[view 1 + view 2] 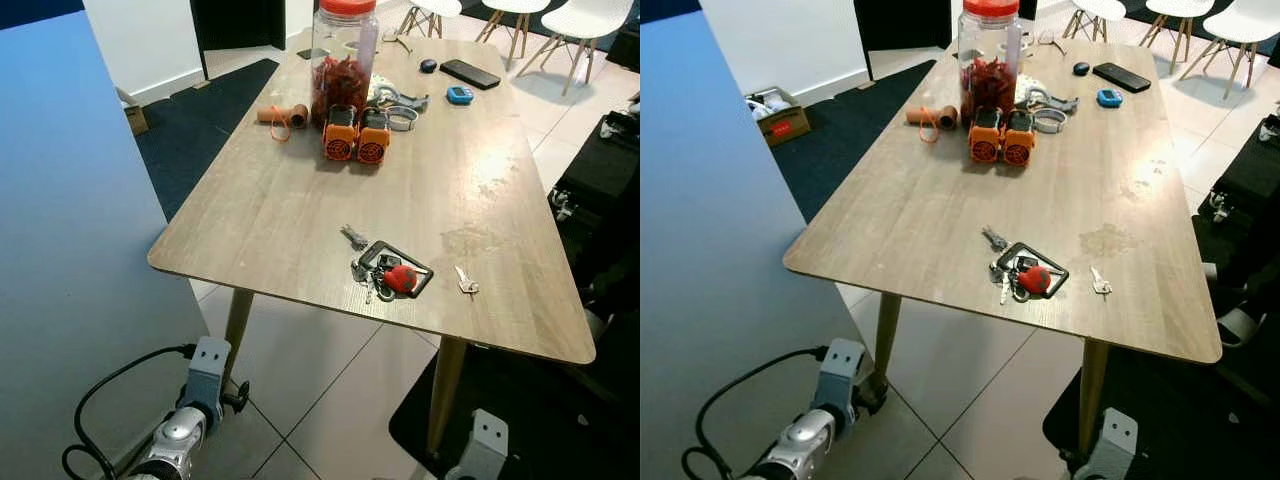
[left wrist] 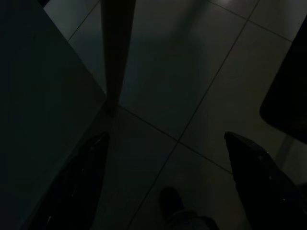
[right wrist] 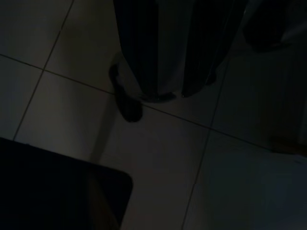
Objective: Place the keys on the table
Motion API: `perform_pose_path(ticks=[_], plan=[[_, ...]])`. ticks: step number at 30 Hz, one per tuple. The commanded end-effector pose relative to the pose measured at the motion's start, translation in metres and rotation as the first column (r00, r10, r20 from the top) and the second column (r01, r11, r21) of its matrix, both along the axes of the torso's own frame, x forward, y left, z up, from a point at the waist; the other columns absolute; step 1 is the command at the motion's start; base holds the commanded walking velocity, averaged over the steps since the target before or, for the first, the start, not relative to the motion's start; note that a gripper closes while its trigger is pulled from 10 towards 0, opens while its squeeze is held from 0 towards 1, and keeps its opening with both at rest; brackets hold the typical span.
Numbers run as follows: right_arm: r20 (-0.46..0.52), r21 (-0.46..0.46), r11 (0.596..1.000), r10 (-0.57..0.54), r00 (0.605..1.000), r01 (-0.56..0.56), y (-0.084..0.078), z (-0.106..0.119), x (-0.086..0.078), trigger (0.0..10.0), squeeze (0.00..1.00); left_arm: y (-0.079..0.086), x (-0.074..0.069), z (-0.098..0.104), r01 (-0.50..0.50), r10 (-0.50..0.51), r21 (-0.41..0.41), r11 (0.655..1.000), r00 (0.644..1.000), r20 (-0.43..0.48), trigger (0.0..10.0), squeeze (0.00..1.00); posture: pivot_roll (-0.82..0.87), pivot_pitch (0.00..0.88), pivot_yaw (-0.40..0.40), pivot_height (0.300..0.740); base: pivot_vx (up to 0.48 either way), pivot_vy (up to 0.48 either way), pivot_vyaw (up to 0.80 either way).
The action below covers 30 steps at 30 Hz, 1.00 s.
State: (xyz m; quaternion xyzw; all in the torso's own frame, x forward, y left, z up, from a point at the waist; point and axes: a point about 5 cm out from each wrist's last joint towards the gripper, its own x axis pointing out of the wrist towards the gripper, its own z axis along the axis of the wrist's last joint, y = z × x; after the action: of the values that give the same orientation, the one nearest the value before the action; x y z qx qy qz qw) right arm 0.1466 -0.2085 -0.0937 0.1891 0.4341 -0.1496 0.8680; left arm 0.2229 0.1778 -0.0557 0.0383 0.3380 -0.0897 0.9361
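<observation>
The keys lie on the wooden table near its front edge: a bunch with a red fob and a black rectangular clip. A loose key rests just right of the bunch, and another lies just behind it on the left. Both silver arms hang low beside the table, the left arm near the front left table leg and the right arm near the front right one. In the dark left wrist view my left gripper is open over the floor tiles with nothing between its fingers.
Further back on the table stand a tall jar of red contents, two orange objects, a phone and small items. A blue partition rises on the left. White chairs stand beyond the table. A dark mat lies under its right side.
</observation>
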Motion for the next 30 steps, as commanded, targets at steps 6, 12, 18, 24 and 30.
perform_pose_path(ticks=[6,12,18,24,30], plan=[[-0.004,-0.053,0.991,0.123,0.992,-0.123,0.011,0.0,0.005,10.0,0.0,0.007,0.001,0.0,0.016,-0.014,0.044,0.999,0.999,-0.032,10.0,0.0,0.03,0.055,0.038,0.74,0.0,0.0,0.27],[0.002,-0.046,0.991,0.129,0.992,-0.128,0.013,0.001,0.007,10.0,0.0,0.007,0.002,0.0,0.016,-0.014,0.043,0.999,0.999,-0.031,10.0,0.0,0.03,0.057,0.04,0.74,0.0,0.0,0.8],[-0.007,-0.052,0.985,0.162,0.987,-0.162,0.014,0.0,0.007,10.0,0.0,0.006,0.002,0.0,0.014,-0.013,0.047,0.999,0.999,-0.032,10.0,0.0,0.02,0.06,0.034,0.74,0.0,0.0,0.8],[-0.008,-0.058,0.982,0.179,0.984,-0.18,0.015,0.001,0.008,10.0,0.0,0.005,0.002,0.0,0.011,-0.01,0.05,0.999,1.0,-0.023,10.0,0.0,0.02,0.064,0.032,0.74,0.0,0.0,0.8],[-0.005,-0.059,0.981,0.186,0.983,-0.186,0.016,0.001,0.01,10.0,0.0,0.006,0.002,0.001,0.006,-0.005,0.054,0.999,1.0,-0.016,10.0,0.0,0.02,0.067,0.032,0.74,0.0,0.0,0.8]])
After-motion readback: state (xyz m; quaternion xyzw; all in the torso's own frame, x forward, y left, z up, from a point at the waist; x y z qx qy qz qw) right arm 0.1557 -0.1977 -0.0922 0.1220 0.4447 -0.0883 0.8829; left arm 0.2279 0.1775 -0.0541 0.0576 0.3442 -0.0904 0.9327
